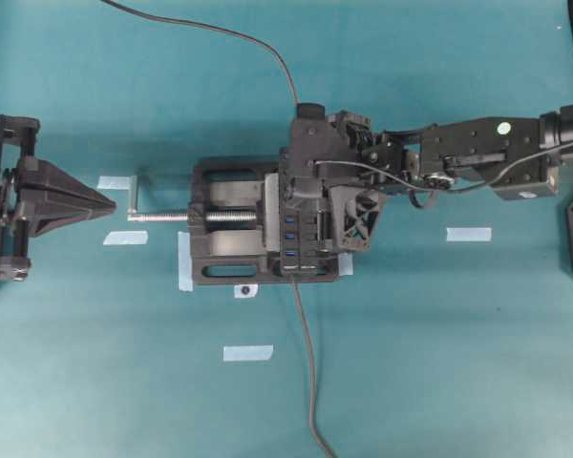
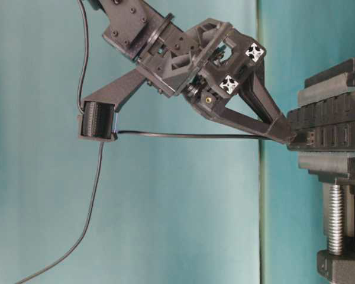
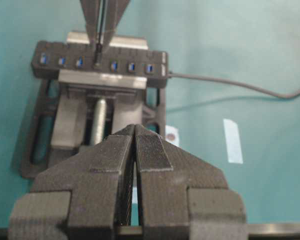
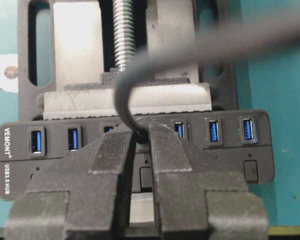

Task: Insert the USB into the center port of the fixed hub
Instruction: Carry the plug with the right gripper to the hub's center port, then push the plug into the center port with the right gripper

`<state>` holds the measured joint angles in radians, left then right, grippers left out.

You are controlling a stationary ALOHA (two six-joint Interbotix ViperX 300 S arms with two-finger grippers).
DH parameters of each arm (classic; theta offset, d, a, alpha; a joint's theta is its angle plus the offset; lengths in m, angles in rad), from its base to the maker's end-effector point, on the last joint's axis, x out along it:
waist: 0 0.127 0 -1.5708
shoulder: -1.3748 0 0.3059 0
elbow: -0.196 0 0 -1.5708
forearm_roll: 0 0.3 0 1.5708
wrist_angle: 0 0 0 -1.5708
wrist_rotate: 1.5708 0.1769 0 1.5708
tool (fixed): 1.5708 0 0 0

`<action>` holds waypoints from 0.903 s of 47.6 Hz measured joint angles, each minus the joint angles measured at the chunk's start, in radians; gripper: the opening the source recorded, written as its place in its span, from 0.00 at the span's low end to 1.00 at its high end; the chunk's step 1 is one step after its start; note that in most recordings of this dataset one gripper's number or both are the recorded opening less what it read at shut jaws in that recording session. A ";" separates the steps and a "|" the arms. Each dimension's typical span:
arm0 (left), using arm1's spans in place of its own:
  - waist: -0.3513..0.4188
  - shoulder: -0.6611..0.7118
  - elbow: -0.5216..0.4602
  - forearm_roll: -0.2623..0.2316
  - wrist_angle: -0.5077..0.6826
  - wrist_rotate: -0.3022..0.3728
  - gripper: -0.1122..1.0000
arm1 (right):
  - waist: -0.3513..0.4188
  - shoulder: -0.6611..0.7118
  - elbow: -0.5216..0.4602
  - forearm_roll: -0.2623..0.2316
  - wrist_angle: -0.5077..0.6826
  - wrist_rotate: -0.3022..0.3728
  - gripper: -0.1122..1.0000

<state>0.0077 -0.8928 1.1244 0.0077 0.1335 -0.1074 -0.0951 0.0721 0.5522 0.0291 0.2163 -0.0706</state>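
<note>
Right hand (image 4: 142, 137): pinching the USB at the hub's middle, fingers angled down onto the row of ports.
Left hand (image 3: 134, 142): pressed together, holding nothing, well apart from the vise.
Desk (image 1: 439, 363): teal, with strips of pale tape.
Vise (image 1: 224, 239): black, clamping the fixed hub (image 4: 260, 150).
USB (image 4: 140, 131): at the center port, which the fingers hide; its thin cable (image 2: 189, 135) trails away.
</note>
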 measured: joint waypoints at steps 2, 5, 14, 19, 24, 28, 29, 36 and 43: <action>0.000 0.002 0.000 -0.002 0.000 0.000 0.11 | 0.000 0.000 0.000 0.000 -0.002 0.000 0.17; 0.000 0.000 0.000 -0.002 0.000 0.000 0.11 | 0.000 0.002 0.000 0.000 -0.002 0.000 0.17; 0.000 0.000 0.000 -0.002 -0.002 0.000 0.11 | 0.000 0.003 0.002 0.000 0.006 0.000 0.17; 0.000 0.000 0.000 0.000 -0.002 0.000 0.11 | 0.000 0.008 0.000 0.000 0.017 0.000 0.17; -0.002 0.000 0.000 -0.002 -0.002 0.000 0.11 | -0.002 0.009 0.000 0.000 0.023 0.000 0.17; -0.002 0.002 0.000 -0.002 0.000 0.000 0.11 | 0.000 0.009 0.000 0.000 0.026 0.000 0.17; 0.000 0.000 0.000 0.000 0.000 0.000 0.11 | -0.002 0.009 0.000 0.000 0.026 0.002 0.17; 0.000 0.000 0.000 -0.002 0.000 0.000 0.11 | -0.002 0.009 0.000 0.000 0.032 0.000 0.17; 0.000 0.000 0.000 0.000 0.000 0.000 0.11 | -0.002 0.011 -0.002 0.000 0.040 0.000 0.17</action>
<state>0.0077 -0.8928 1.1244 0.0077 0.1335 -0.1074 -0.0966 0.0828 0.5507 0.0291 0.2562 -0.0706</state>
